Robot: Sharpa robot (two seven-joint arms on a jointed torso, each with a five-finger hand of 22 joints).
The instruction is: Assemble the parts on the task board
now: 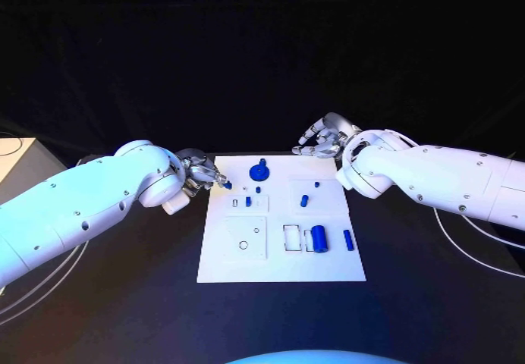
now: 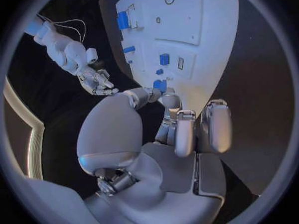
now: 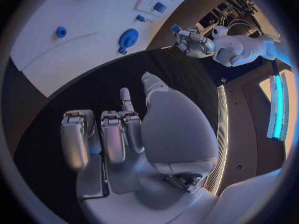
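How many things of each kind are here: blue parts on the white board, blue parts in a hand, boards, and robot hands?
Blue parts lying on the task board: 7
Blue part pinched by the left hand: 1
Task board: 1
Hands, the left hand and the right hand: 2
Total: 11

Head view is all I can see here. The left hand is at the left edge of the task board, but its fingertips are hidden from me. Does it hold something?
Observer: Yes. The left wrist view shows the left hand pinching a small blue part at its fingertips, just over the task board edge.
Operator: And the right hand, is it empty?
Observer: The right wrist view shows the right hand holding nothing, with its fingers apart, above the black table beside the board.
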